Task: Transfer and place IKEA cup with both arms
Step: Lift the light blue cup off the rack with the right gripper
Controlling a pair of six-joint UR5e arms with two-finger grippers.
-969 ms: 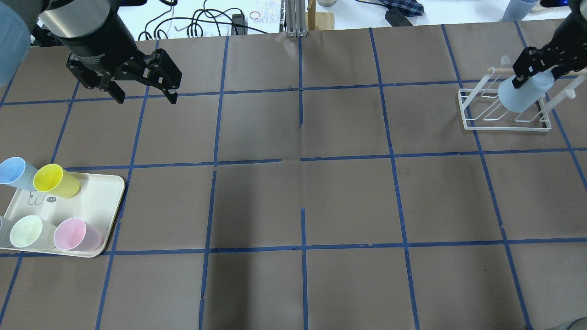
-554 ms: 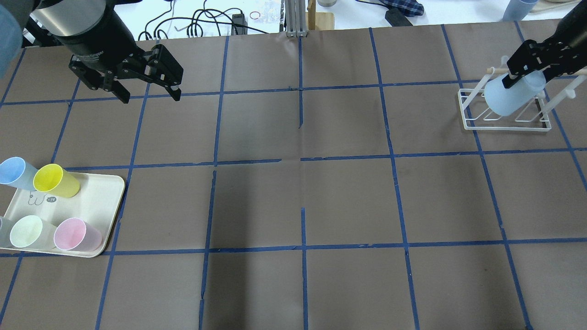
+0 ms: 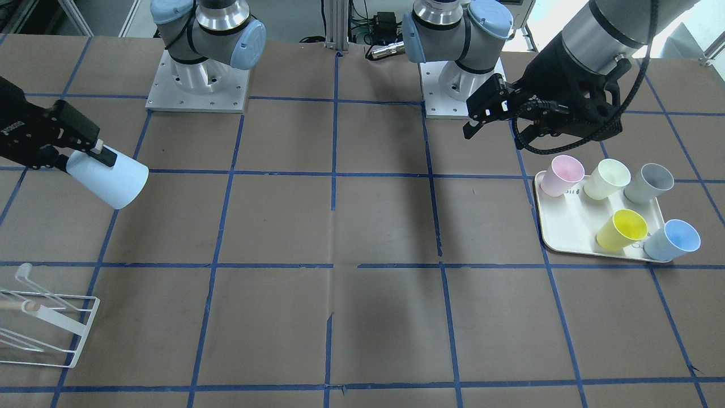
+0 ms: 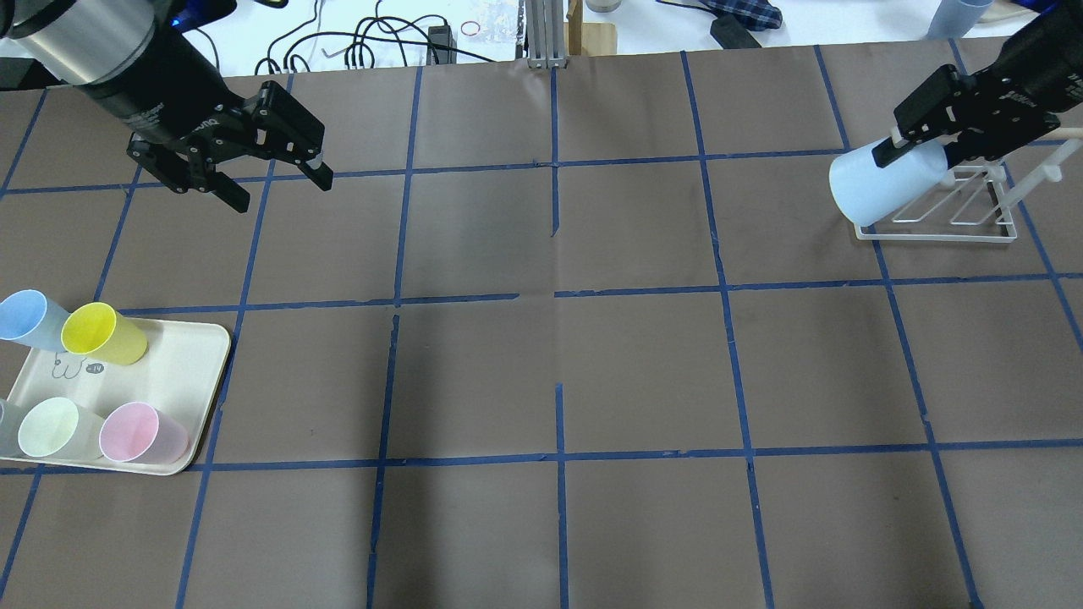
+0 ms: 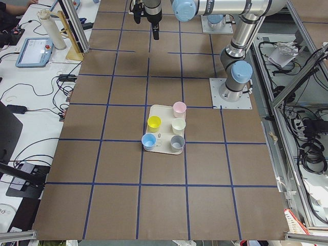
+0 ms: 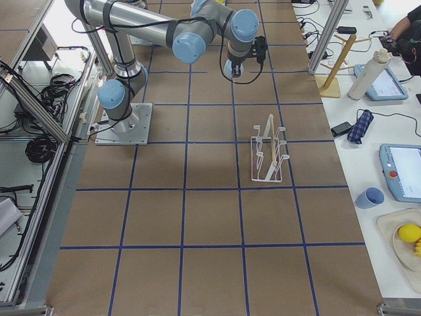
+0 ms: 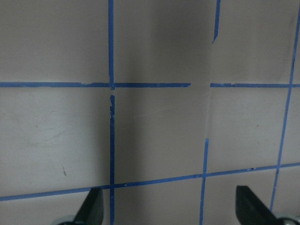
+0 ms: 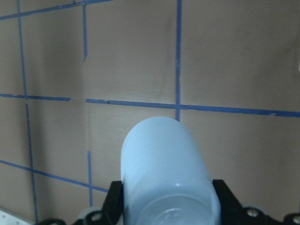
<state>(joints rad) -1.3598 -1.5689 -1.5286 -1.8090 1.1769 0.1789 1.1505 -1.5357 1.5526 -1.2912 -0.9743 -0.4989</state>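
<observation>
The IKEA cup point(image 4: 880, 190) hangs tilted above the desk point(image 4: 634, 364), its inside turned out of sight. The right claw point(image 4: 920, 161) clamps it near its base, and the cup hides one of that claw's fingers. In the overhead view the cup covers the white rack's point(image 4: 973, 228) left corner. The left claw point(image 4: 282, 191) gapes wide, empty.

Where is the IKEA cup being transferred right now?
Overhead view, upper right: the IKEA cup hangs tilted in the right pincer, at the white rack's left end.
</observation>
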